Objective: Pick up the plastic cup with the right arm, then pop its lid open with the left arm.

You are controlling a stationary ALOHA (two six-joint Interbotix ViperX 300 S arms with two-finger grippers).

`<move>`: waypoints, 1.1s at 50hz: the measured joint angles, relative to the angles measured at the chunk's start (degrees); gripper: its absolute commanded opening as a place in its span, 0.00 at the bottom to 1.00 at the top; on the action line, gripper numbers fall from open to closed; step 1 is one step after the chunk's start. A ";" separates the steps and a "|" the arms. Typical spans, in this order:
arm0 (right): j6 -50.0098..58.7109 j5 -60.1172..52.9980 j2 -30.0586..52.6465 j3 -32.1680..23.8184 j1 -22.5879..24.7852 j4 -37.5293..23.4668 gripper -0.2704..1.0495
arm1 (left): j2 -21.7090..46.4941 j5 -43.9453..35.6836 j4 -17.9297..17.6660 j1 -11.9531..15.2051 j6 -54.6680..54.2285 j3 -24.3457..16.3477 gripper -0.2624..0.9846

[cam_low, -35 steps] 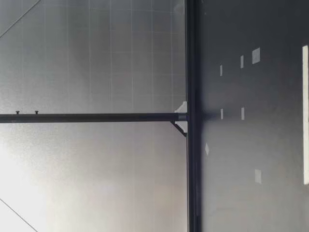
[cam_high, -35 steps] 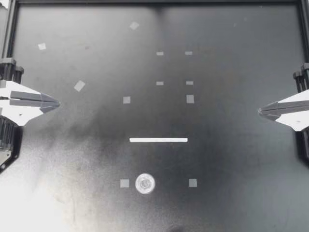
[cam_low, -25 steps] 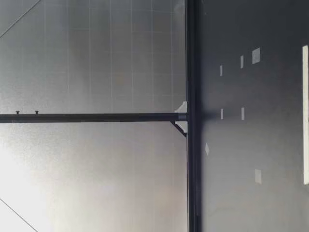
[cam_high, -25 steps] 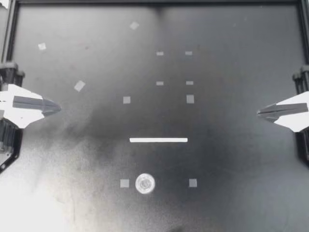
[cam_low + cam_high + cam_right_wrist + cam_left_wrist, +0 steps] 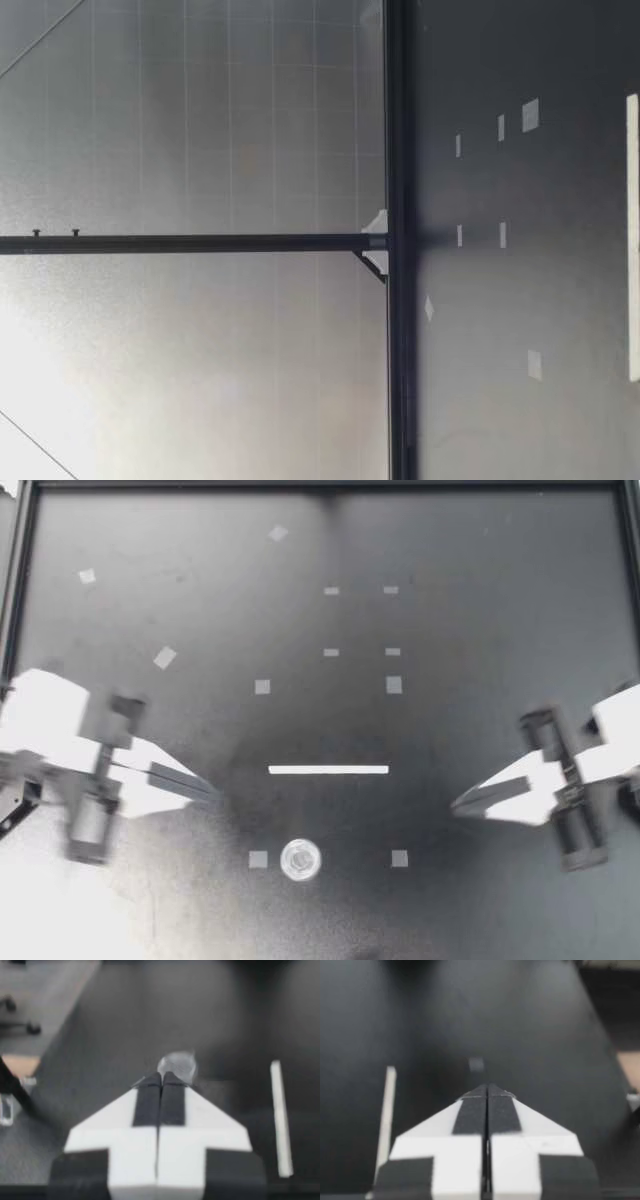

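Though their fingers are clenched on nothing, grippers: two, left gripper (image 5: 210, 792) and right gripper (image 5: 460, 805).
Cup (image 5: 300, 860): one, clear, on the table (image 5: 500, 620), between the grippers.
Strip (image 5: 328, 770): one, white.
Tape squares (image 5: 262, 687): eleven.

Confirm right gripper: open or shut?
Shut. The right gripper: in the right wrist view its fingers press together, nothing between them; the small round object lies ahead.

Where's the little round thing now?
In the top view, the round thing sits just right of a tape square, near the white strip, slightly left of centre. The right wrist view shows it ahead of my right pincer.
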 measured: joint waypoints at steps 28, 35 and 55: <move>8.53 -6.68 29.18 -11.25 1.58 0.35 0.68 | 23.47 -6.50 -3.87 -4.83 -0.09 -6.68 0.11; 8.53 -6.86 31.03 -13.62 1.67 2.55 0.69 | 25.75 -6.50 -5.98 -6.06 -0.09 -8.61 0.11; 8.61 -6.15 37.44 -20.13 2.29 5.80 0.71 | 28.04 -6.42 -7.56 -6.50 -0.09 -9.49 0.11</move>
